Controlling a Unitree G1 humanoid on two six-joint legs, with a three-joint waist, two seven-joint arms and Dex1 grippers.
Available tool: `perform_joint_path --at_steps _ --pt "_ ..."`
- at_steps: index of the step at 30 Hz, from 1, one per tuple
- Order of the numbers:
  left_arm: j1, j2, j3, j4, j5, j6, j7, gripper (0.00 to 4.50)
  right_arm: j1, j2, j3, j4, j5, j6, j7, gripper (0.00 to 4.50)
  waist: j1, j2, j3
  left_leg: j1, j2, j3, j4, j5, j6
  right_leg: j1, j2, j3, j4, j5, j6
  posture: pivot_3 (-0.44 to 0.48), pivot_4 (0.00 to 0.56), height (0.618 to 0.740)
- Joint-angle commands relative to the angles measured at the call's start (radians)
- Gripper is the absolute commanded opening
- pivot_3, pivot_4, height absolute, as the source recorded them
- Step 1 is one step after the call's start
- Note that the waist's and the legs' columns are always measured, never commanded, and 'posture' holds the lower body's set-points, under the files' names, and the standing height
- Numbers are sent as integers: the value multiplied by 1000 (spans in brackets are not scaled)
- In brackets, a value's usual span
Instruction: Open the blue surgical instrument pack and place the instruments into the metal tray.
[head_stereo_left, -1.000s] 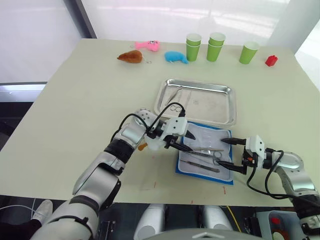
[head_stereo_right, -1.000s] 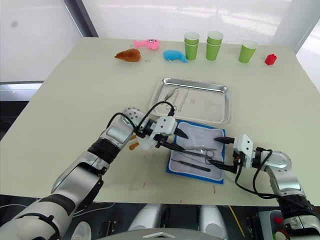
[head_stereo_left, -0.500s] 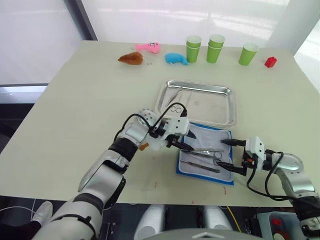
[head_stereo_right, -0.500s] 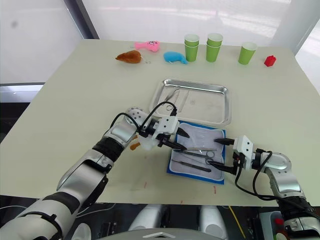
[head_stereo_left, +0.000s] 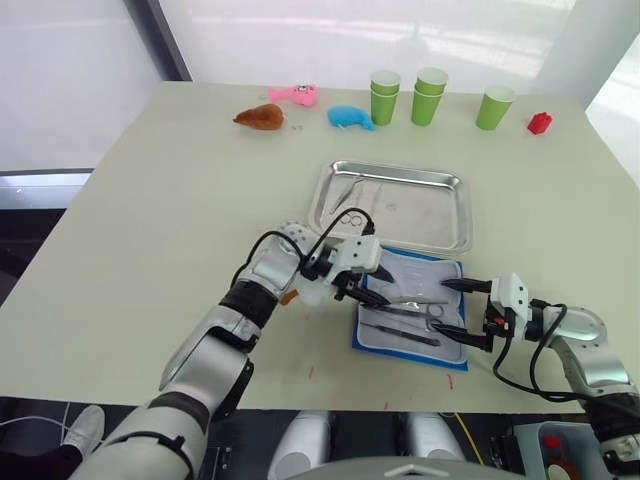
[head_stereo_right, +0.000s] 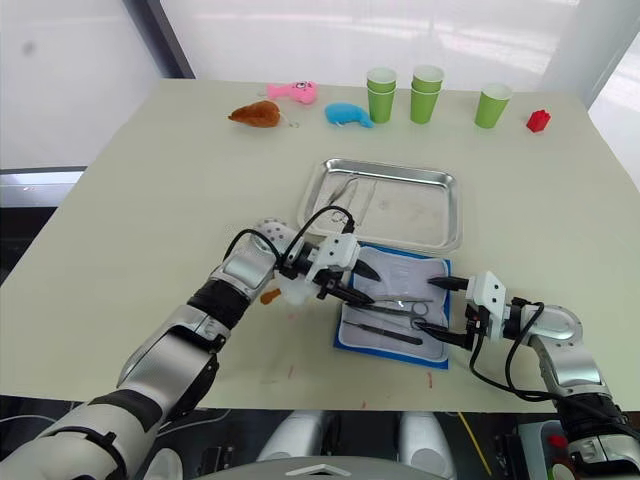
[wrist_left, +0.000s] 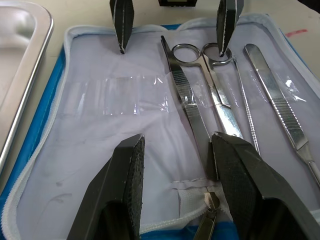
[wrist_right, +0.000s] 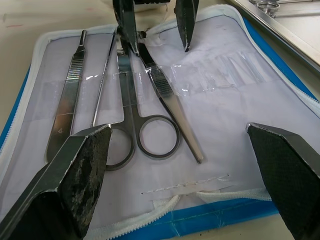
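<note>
- The left gripper (head_stereo_left: 367, 284) has crept slightly further over the open pack (head_stereo_left: 412, 307), toward the right gripper; its open fingers now sit above the tips of the scissors (wrist_left: 210, 95).
- The left arm's elbow has swung a little inward.
- The right gripper (head_stereo_left: 453, 307) has barely shifted along the pack's edge.

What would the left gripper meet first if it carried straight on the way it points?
Probably the scissors on the open pack's lining, just ahead of the left gripper; beyond them the right gripper. Depth is uncertain.
</note>
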Motion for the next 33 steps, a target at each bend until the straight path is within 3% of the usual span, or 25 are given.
perform_joint_path --at_steps 1,12,16,17,19,33 --pt "51 7 -43 -60 21 11 -36 2280 62 5 74 59 -77 44 -5 4500 0 0 -3 0 0 0 0 -2 0 0 0 0 -1 0 0 0 150 740" --pt "34 0 -28 -2 66 0 23 2280 74 7 74 51 -77 46 -14 4500 2 1 -13 1 -1 0 1 -7 1 -2 0 0 -8 2 3 0 150 740" --pt "33 3 -30 7 68 -7 14 1181 74 7 74 50 -76 46 -17 4500 2 3 -16 1 -1 0 1 -7 1 -2 0 0 -8 2 3 0 150 740" --pt "34 4 -30 7 67 -7 10 611 73 7 75 50 -76 46 -17 4500 2 4 -17 1 -1 0 1 -7 1 -2 0 0 -8 2 3 0 150 740" --pt "35 4 -31 7 67 -8 6 88 73 7 75 51 -75 46 -18 4500 2 3 -17 1 0 -1 1 -7 1 -2 0 0 -8 2 3 0 150 740" --pt "-8 -1 -2 -14 51 15 17 88 68 9 81 59 -75 45 -14 4500 3 4 -18 0 0 -8 1 -6 0 -2 2 -4 -6 2 2 0 150 740"
